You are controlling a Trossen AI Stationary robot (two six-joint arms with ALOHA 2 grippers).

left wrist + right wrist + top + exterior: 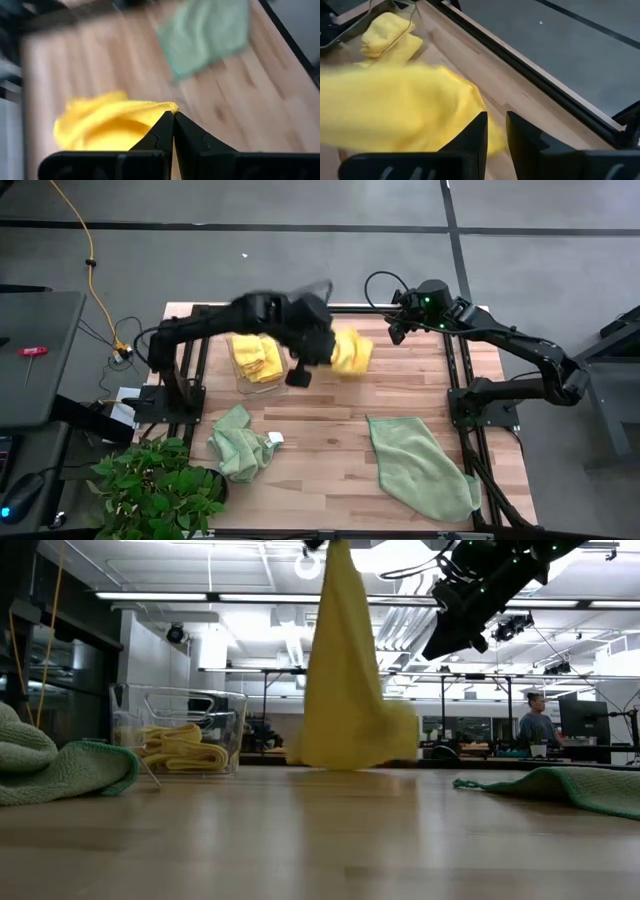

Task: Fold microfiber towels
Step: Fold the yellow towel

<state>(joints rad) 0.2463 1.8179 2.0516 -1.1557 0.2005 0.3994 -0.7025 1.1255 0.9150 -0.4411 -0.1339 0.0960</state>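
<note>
The left end effector (318, 352) is above the middle of the counter's (320, 480) far half, its fingers (165, 135) pressed together on an edge of a yellow microfiber towel (345, 690). The towel hangs down from that pinch, and in the low view its bottom hem reaches the wooden surface or hangs just above it; which one cannot be told.

The right end effector (494, 132) is near the far right part of the counter, just beside the hanging yellow towel. Its fingers stand slightly apart with a narrow gap between them, and nothing is seen held in that gap.

A clear container (180, 730) stands near the far left edge of the counter, with folded yellow towels (255, 358) piled inside.

A crumpled pale green towel (240, 445) lies near the near left corner. A second pale green towel (420, 465) lies spread out toward the near right corner, well apart from the first.

A leafy green plant (155, 490) sits at the near left corner, on the counter. In the low view a person (538, 725) shows far off in the room behind.
</note>
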